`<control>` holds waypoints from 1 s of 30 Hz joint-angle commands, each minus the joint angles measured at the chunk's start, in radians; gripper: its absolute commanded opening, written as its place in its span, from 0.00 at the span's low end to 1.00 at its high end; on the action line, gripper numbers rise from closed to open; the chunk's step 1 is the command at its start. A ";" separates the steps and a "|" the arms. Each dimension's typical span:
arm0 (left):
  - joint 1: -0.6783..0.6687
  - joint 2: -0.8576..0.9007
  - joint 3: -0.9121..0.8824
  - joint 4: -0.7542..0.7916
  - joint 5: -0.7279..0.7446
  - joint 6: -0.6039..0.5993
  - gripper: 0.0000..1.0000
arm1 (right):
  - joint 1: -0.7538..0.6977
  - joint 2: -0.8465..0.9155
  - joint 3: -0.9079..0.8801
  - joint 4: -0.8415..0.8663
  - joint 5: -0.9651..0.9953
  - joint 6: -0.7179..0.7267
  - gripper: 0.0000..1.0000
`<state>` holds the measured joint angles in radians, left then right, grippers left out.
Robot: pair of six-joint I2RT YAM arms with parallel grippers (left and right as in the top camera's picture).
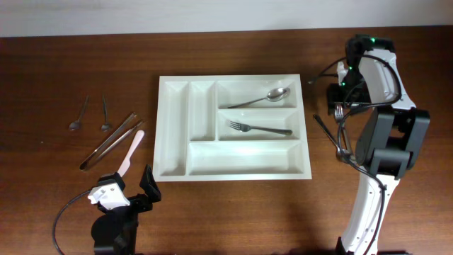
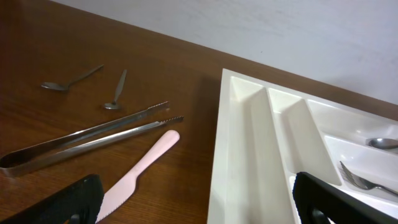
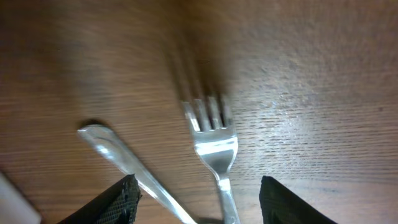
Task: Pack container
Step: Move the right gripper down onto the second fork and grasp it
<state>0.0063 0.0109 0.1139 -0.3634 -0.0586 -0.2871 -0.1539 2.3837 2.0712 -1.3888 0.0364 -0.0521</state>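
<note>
The container [image 1: 173, 127], a white tray with several compartments, lies mid-table. It holds a spoon [image 1: 263, 98] in its far right compartment and a fork [image 1: 258, 128] in the one below. To the right of the tray, my right gripper [image 3: 199, 205] is open low over the wood. A loose fork [image 3: 212, 146] lies between its fingers with a gap on each side. The rounded handle of another metal utensil [image 3: 121, 155] runs beside the left finger. My left gripper [image 2: 196, 208] is wide open and empty near the tray's front left corner [image 2: 239, 155].
Left of the tray lie a pink knife [image 2: 140, 171], steel tongs [image 2: 87, 140] and two small spoons [image 2: 68, 81] [image 2: 117, 93]. The right arm's cables [image 1: 340, 145] hang over the wood to the right of the tray.
</note>
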 commanded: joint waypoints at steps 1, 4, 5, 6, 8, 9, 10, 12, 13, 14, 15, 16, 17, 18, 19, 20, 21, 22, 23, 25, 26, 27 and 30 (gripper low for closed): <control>0.003 -0.006 -0.003 -0.001 0.011 0.015 0.99 | -0.034 -0.007 -0.059 0.012 -0.002 0.009 0.63; 0.003 -0.006 -0.003 -0.001 0.011 0.015 0.99 | -0.050 -0.007 -0.113 0.023 -0.002 0.009 0.63; 0.003 -0.006 -0.003 -0.001 0.011 0.015 0.99 | -0.051 -0.007 -0.124 0.026 -0.002 0.009 0.63; 0.003 -0.006 -0.003 -0.001 0.011 0.015 0.99 | -0.051 -0.007 -0.134 0.029 -0.002 0.009 0.63; 0.003 -0.006 -0.003 -0.001 0.011 0.015 0.99 | -0.051 -0.007 -0.149 0.037 -0.002 0.009 0.63; 0.003 -0.006 -0.003 -0.001 0.011 0.015 0.99 | -0.050 -0.007 -0.154 0.042 -0.003 0.009 0.63; 0.003 -0.006 -0.003 -0.001 0.011 0.015 0.99 | -0.050 -0.007 -0.157 0.044 -0.006 0.009 0.63; 0.003 -0.006 -0.003 -0.001 0.011 0.015 0.99 | -0.050 -0.007 -0.158 0.046 -0.006 0.010 0.63; 0.003 -0.006 -0.003 -0.001 0.011 0.015 0.99 | -0.050 -0.007 -0.158 0.047 -0.006 0.009 0.62; 0.003 -0.006 -0.003 -0.001 0.011 0.015 0.99 | -0.050 -0.007 -0.158 0.047 -0.005 0.010 0.61; 0.003 -0.006 -0.003 -0.001 0.011 0.015 0.99 | -0.051 -0.007 -0.158 0.047 -0.005 0.010 0.59; 0.003 -0.006 -0.003 -0.001 0.011 0.015 0.99 | -0.053 -0.007 -0.158 0.047 -0.001 0.021 0.57; 0.003 -0.006 -0.003 -0.001 0.011 0.015 0.99 | -0.055 -0.007 -0.159 0.048 0.002 0.032 0.54; 0.003 -0.006 -0.003 -0.001 0.011 0.015 0.99 | -0.057 -0.007 -0.161 0.050 0.002 0.036 0.52; 0.003 -0.006 -0.003 -0.001 0.011 0.015 0.99 | -0.059 -0.007 -0.165 0.053 0.002 0.043 0.47; 0.003 -0.006 -0.003 -0.001 0.011 0.015 0.99 | -0.062 -0.007 -0.170 0.056 0.002 0.043 0.44; 0.003 -0.006 -0.003 -0.001 0.011 0.015 0.99 | -0.063 -0.007 -0.177 0.059 0.002 0.043 0.41; 0.003 -0.006 -0.003 -0.001 0.011 0.015 0.99 | -0.064 -0.007 -0.188 0.065 0.002 0.043 0.37; 0.003 -0.006 -0.003 -0.001 0.011 0.015 0.99 | -0.064 -0.007 -0.198 0.071 0.002 0.043 0.36; 0.003 -0.006 -0.003 -0.001 0.011 0.015 0.99 | -0.064 -0.007 -0.227 0.090 0.002 0.043 0.36; 0.003 -0.006 -0.003 -0.001 0.011 0.015 0.99 | -0.064 -0.007 -0.243 0.100 0.002 0.043 0.33; 0.003 -0.006 -0.003 -0.001 0.011 0.015 0.99 | -0.063 -0.007 -0.262 0.113 0.002 0.043 0.30; 0.003 -0.006 -0.003 -0.001 0.011 0.016 0.99 | -0.063 -0.007 -0.314 0.142 0.002 0.043 0.16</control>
<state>0.0063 0.0109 0.1139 -0.3634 -0.0586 -0.2871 -0.2081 2.3386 1.8324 -1.2720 0.0132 -0.0257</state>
